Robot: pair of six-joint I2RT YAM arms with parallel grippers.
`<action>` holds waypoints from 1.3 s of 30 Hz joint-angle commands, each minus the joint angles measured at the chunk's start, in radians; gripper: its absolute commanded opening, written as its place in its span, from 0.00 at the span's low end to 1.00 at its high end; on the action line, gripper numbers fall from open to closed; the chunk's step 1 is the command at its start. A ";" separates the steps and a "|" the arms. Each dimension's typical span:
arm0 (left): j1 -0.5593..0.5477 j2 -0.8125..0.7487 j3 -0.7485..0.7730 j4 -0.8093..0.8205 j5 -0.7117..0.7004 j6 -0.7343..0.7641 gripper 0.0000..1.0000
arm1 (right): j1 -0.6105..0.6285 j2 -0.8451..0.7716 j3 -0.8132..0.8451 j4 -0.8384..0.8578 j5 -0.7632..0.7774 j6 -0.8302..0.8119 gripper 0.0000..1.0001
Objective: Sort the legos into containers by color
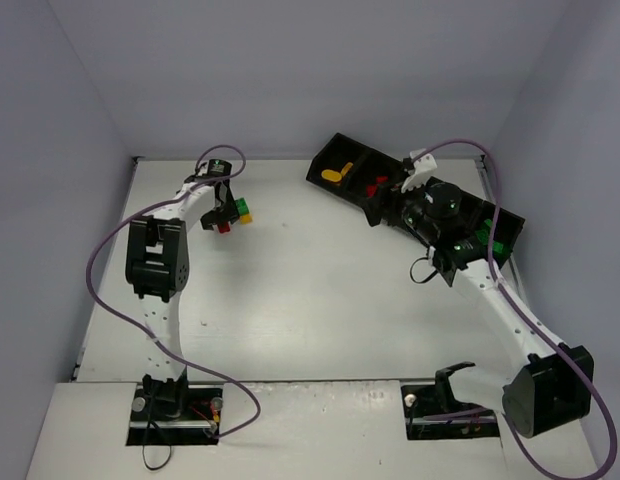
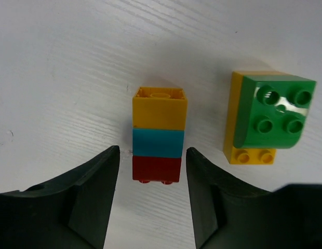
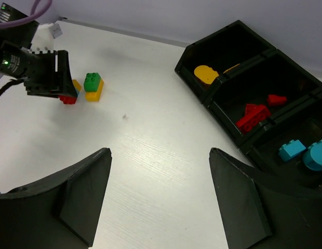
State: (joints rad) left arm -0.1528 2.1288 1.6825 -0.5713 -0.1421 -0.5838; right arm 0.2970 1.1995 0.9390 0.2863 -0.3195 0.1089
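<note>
White table [image 1: 320,300] | left claw [image 2: 151,150] apart, straddled brick stack [image 2: 159,132] for pickup | right claw [image 3: 160,151] apart, empty, hovered by tray [image 3: 188,72]

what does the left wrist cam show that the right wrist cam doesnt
Only left wrist: the stack in full, yellow, teal, red, lying between open jaws that do not touch it. Only right wrist: the black tray with a yellow piece, red pieces and teal pieces in separate compartments. Both: the green brick on a yellow brick, beside that stack on the white table.
</note>
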 commanded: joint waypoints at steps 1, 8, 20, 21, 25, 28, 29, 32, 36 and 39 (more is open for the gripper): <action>0.010 -0.006 0.045 0.027 -0.040 0.022 0.47 | 0.005 -0.078 -0.015 0.014 -0.001 0.015 0.73; 0.007 -0.087 -0.019 0.097 -0.068 0.110 0.14 | 0.005 -0.107 -0.025 -0.033 -0.033 0.029 0.72; -0.119 -0.842 -0.613 0.520 0.402 0.676 0.02 | 0.034 0.012 0.124 -0.090 -0.369 0.237 0.67; -0.146 -0.880 -0.645 0.536 0.470 0.711 0.02 | 0.042 0.032 0.133 -0.088 -0.389 0.258 0.67; -0.200 -1.023 -0.744 0.535 0.533 0.797 0.02 | 0.099 0.086 0.185 -0.090 -0.466 0.336 0.67; -0.226 -1.095 -0.768 0.479 0.582 0.840 0.02 | 0.189 0.115 0.224 -0.090 -0.448 0.370 0.67; -0.232 -1.107 -0.768 0.467 0.590 0.848 0.02 | 0.189 0.123 0.224 -0.090 -0.448 0.370 0.67; -0.266 -1.147 -0.777 0.430 0.602 0.868 0.02 | 0.240 0.150 0.247 -0.085 -0.429 0.408 0.67; -0.286 -1.176 -0.782 0.392 0.625 0.875 0.02 | 0.287 0.190 0.264 -0.082 -0.425 0.440 0.68; -0.303 -1.187 -0.784 0.370 0.654 0.875 0.02 | 0.304 0.215 0.267 -0.082 -0.418 0.446 0.68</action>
State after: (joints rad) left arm -0.4419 0.9676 0.8787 -0.2073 0.4519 0.2584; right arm 0.5854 1.3991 1.1549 0.1455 -0.7265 0.5224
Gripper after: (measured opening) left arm 0.305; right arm 0.675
